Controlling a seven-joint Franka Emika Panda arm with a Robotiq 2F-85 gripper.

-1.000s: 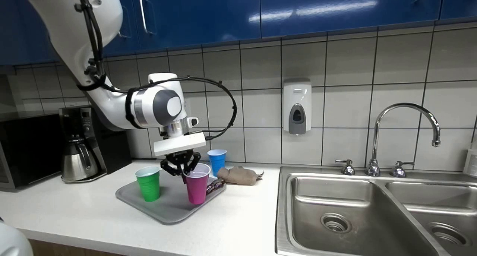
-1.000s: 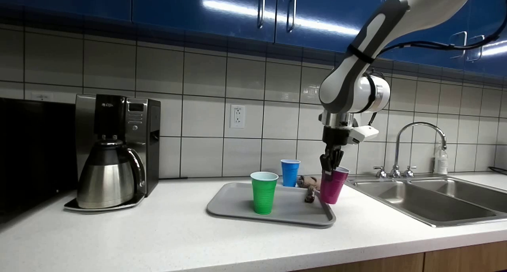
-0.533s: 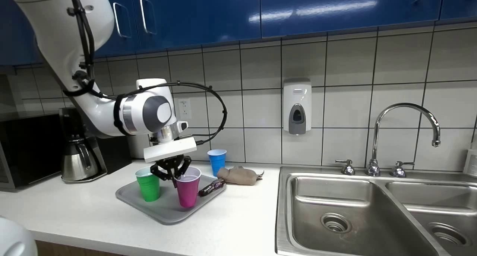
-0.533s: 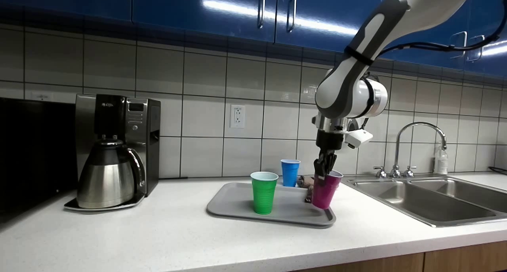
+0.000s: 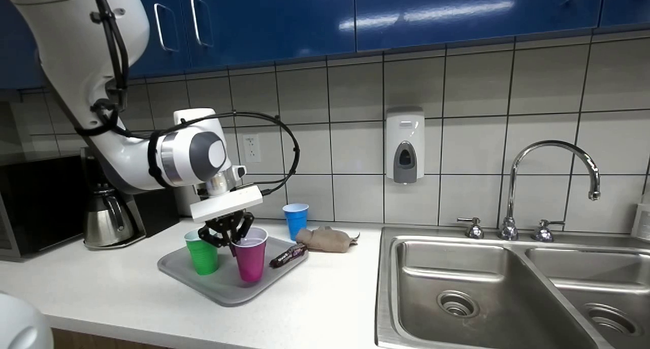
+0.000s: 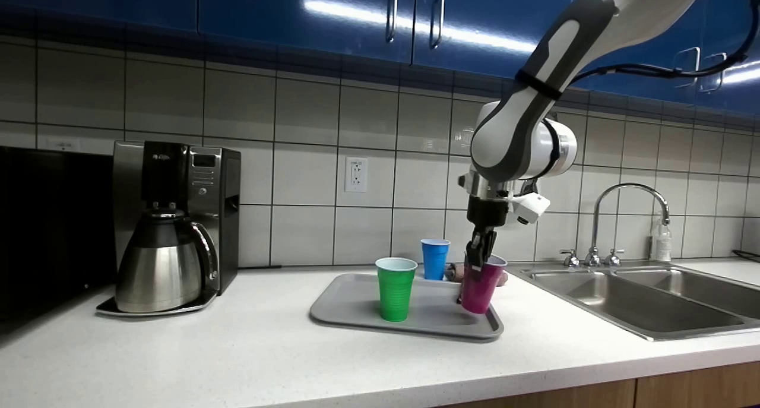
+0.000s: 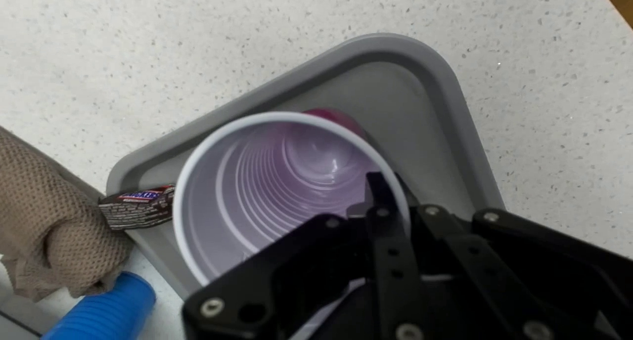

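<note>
In an exterior view, magenta cup (image 5: 251, 260) over tray (image 5: 226, 290), left of centre; in an exterior view it leans, right of green cup (image 6: 396, 289), we should level it; wrist view: claw (image 7: 393, 192) clenched on its rim, lower right, steady pinch best

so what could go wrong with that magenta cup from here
The gripper pinches the magenta plastic cup at one side only, so it might slip or twist. The cup leans, so releasing it over the gray tray could tip it. The green plastic cup shares the tray and might get bumped.
</note>
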